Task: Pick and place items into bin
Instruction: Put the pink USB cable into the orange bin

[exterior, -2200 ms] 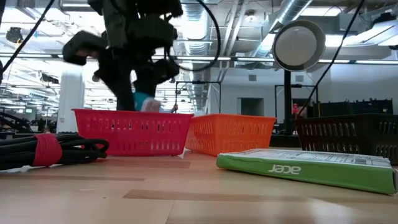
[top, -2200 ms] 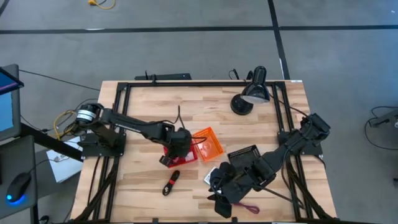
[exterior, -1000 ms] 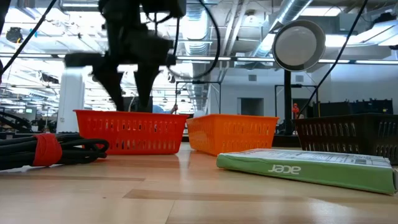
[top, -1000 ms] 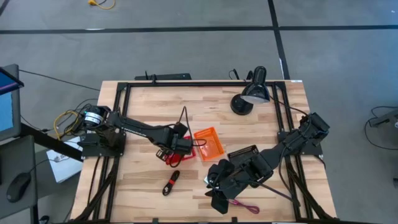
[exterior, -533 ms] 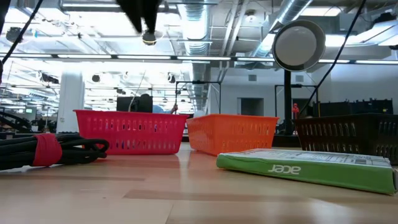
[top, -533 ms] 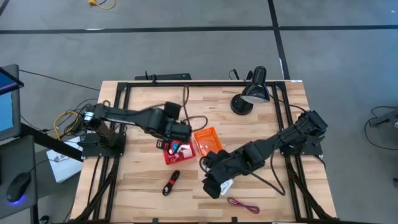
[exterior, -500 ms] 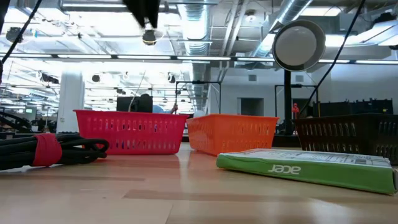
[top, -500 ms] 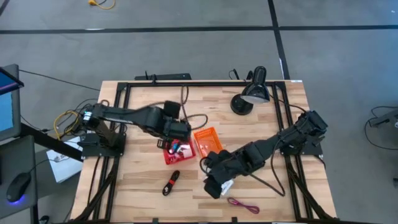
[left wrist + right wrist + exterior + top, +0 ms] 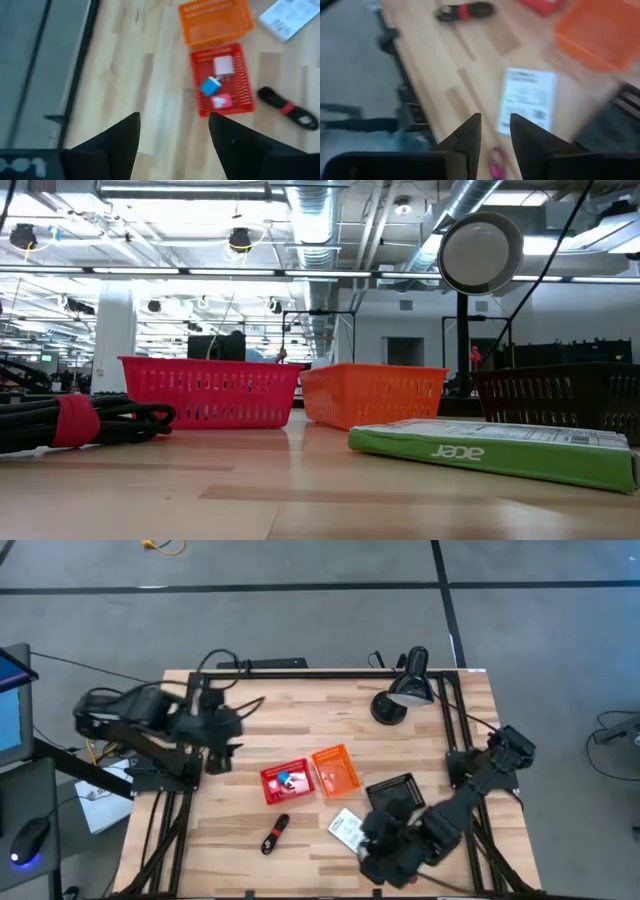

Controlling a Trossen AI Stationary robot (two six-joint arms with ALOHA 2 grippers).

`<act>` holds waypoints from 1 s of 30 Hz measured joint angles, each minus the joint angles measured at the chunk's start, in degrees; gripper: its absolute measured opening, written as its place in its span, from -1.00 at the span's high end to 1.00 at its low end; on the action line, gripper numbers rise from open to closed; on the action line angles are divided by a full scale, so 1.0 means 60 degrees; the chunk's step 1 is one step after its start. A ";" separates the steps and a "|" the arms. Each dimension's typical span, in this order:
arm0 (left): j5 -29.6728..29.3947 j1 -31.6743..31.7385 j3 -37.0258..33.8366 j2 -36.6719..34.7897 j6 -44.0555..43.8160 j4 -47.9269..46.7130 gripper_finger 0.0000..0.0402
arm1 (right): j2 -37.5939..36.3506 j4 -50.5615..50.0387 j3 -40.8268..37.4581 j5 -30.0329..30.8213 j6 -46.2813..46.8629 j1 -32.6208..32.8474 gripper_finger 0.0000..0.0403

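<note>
The left gripper (image 9: 172,137) was open and empty, far from the red basket (image 9: 285,781) with three cubes (image 9: 219,84). The right gripper (image 9: 495,132) hung slightly open above the card (image 9: 526,97).

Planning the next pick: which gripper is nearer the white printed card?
Right. The right gripper sits just beside the white printed card; the left gripper is far across the table, beyond the red bin.

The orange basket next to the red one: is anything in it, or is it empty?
Empty. In the left wrist view the orange basket shows only bare mesh, while the red basket beside it holds three small cubes.
</note>
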 joint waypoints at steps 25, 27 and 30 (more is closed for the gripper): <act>-0.0076 -0.2581 -0.8258 -0.3827 -0.2459 0.5260 -0.14 | 0.0342 0.3196 -0.3546 0.0192 0.1601 0.2276 0.51; -0.0055 -0.2581 -0.8258 -0.3827 -0.2438 0.5413 -0.14 | 0.0330 0.3298 -0.3649 0.0176 0.1601 0.2193 0.51; -0.0035 -0.2581 -0.8258 -0.3827 -0.2447 0.5418 -0.14 | 0.0334 0.3690 -0.3823 0.0142 0.1306 0.2057 0.51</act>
